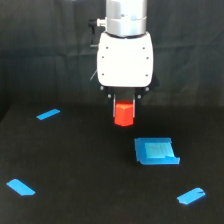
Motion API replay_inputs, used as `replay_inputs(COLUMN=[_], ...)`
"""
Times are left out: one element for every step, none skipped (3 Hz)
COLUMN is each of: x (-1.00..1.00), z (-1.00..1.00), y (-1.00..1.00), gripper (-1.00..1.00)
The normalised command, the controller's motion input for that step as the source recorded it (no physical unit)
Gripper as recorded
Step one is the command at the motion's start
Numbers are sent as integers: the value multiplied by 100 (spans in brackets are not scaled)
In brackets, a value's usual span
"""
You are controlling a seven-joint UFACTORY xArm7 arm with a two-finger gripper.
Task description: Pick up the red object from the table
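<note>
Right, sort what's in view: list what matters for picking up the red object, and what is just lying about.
Part of the job:
- small red-orange faceted block, between the gripper's fingers
- white gripper
- wide matte black table

Just lying about:
- flat light-blue patch edged with blue tape
- three flat blue tape strips

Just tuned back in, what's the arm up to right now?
The arm's tool has the red object between its fingers, hanging below the white wrist housing. The block looks lifted off the table, though one view cannot confirm the gap. The flat blue patch lies on the table toward the exterior view's right of the block, untouched. Three blue tape strips lie scattered around the surface.
</note>
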Motion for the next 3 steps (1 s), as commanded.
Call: replay_inputs(x=[0,8,2], z=[9,5,7], y=[-7,-8,3], gripper=[-93,-97,-94])
